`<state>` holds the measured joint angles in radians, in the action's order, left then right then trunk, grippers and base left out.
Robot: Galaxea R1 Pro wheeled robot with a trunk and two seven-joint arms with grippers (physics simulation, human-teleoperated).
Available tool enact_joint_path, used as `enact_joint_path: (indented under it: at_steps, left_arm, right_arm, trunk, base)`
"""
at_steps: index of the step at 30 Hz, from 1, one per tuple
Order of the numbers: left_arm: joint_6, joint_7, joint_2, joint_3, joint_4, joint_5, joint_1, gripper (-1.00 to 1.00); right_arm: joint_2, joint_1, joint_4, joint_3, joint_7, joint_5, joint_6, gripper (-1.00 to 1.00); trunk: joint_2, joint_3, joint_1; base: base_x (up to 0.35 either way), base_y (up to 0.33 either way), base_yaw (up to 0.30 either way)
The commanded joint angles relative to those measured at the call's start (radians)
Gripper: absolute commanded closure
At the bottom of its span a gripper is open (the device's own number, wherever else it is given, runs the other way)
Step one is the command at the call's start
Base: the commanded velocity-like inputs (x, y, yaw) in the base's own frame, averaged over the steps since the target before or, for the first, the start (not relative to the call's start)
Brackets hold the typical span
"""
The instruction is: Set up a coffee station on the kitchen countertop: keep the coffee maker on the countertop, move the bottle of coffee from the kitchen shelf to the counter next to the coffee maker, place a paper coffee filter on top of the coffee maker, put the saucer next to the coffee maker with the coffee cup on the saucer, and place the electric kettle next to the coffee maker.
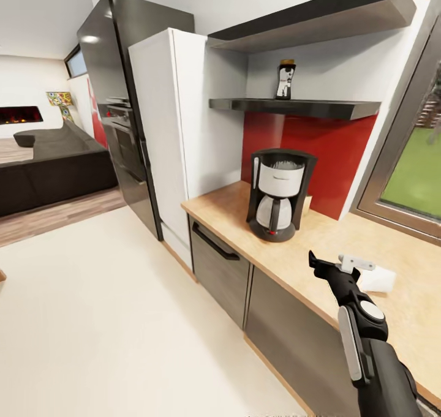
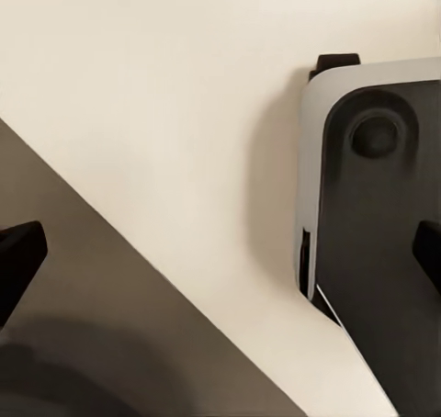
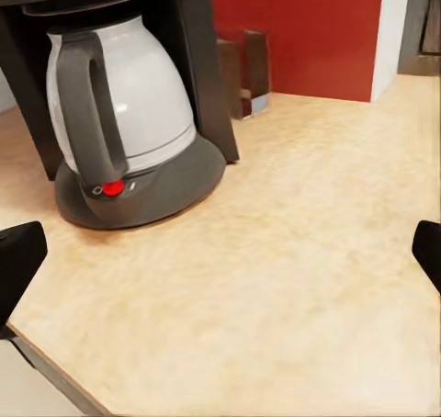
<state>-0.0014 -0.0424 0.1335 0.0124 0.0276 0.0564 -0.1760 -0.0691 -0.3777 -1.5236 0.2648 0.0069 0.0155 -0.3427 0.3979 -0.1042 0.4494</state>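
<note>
Nearest, at five o'clock: right gripper (image 1: 334, 262) over countertop (image 1: 288, 245), fingers spread, holding nothing. Beside it, white paper coffee filter (image 1: 378, 279). Farther, twelve o'clock: coffee maker (image 1: 278, 193). Beyond, bottle of coffee (image 1: 285, 79) on shelf (image 1: 306, 106). Left gripper (image 2: 220, 261) spread, empty, above floor.

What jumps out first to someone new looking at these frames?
The black-and-white coffee maker stands on the wooden countertop before a red backsplash. Above it, the bottle of coffee sits alone on the lower dark shelf. The right pincer hovers open over the countertop's front edge, near a white paper item.
</note>
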Motion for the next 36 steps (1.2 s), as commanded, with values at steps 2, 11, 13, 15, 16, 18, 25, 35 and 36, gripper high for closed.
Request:
enact_joint_path:
  at_steps: [2,11,13,15,16,18,25,35,36]
  left_arm:
    - [0.000,-0.002,0.001,0.001,0.000,0.005,0.000,-1.00]
    - [0.000,-0.002,0.002,0.001,0.000,0.004,0.000,-1.00]
    - [0.000,-0.003,0.002,0.001,0.000,0.004,0.000,-1.00]
    - [0.000,-0.003,0.002,0.001,0.000,0.003,0.000,-1.00]
    - [0.000,-0.003,0.002,0.001,0.000,0.003,0.000,-1.00]
    - [0.000,-0.002,0.002,0.001,0.000,0.003,0.000,-1.00]
    - [0.000,-0.003,0.006,0.003,0.000,0.003,0.000,-1.00]
    - [0.000,-0.003,0.009,0.003,0.000,0.003,0.001,-1.00]
    - [0.000,-0.003,0.011,0.004,-0.001,0.003,0.001,-1.00]
  right_arm:
    - [-0.001,-0.001,-0.001,0.001,0.001,0.001,-0.005,-1.00]
    - [-0.001,-0.001,0.000,0.001,0.001,0.001,-0.006,-1.00]
    - [-0.001,-0.001,-0.001,0.001,0.001,0.001,-0.006,-1.00]
    - [-0.001,-0.001,-0.001,0.001,0.001,0.001,-0.005,-1.00]
    - [-0.001,-0.001,-0.001,0.001,0.001,0.001,-0.004,-1.00]
    - [-0.001,-0.001,-0.002,0.002,0.001,0.001,-0.005,-1.00]
    - [0.002,-0.001,-0.003,0.002,0.001,0.001,-0.006,-1.00]
    - [0.002,-0.001,-0.002,0.001,0.001,0.000,-0.006,-1.00]
    - [0.002,-0.001,-0.002,0.000,0.001,0.000,-0.006,-1.00]
  trunk:
    - [0.002,-0.002,0.001]
    - [0.002,-0.002,0.001]
    - [0.002,-0.002,0.001]
    - [0.002,-0.002,0.001]
    - [0.002,-0.002,0.001]
    - [0.002,-0.002,0.001]
    - [0.002,-0.002,0.001]
    - [0.002,-0.002,0.001]
    - [0.002,-0.002,0.001]
  base:
    - [0.000,0.000,-0.293]
    - [0.000,0.000,-0.297]
    - [0.000,0.000,-0.297]
    - [0.000,0.000,-0.297]
    - [0.000,0.000,-0.297]
    - [0.014,0.000,-0.297]
    - [0.129,0.000,-0.297]
    - [0.315,0.000,-0.297]
    - [0.277,0.000,-0.286]
